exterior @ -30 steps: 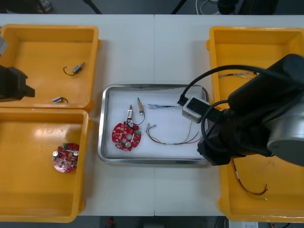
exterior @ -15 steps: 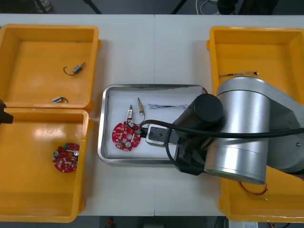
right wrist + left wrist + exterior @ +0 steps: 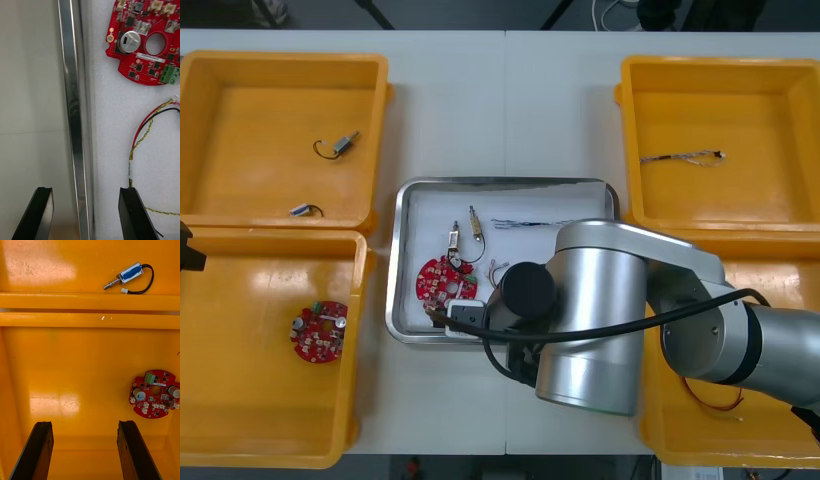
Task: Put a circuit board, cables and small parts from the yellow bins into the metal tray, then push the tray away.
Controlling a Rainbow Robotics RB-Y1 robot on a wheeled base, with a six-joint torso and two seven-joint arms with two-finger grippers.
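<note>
Shiny metal tray (image 3: 393, 270) with its white inside sits mid-table, and I have my right gripper (image 3: 84, 213) at its near rim, fingers spread wide and holding nothing. In the right wrist view the rim runs between the two black fingers. One is over the bare table outside the tray, the other over the white lining inside. I cannot tell whether either touches the rim.

Inside the tray, a round red circuit board (image 3: 144, 41) lies ahead of the inner finger, well apart from it. A red and yellow twisted cable (image 3: 139, 142) curls just beside that finger. From the front view my right arm (image 3: 600, 320) covers the tray's near right part.

My left gripper (image 3: 86, 450) hangs left of the tray over the near yellow bin (image 3: 75, 363), fingers wide apart and empty. A second round red board (image 3: 154, 393) lies on that bin's floor ahead of the fingers, touching neither. A blue-bodied small metal part (image 3: 125, 274) lies in the far yellow bin (image 3: 56, 262).
</note>
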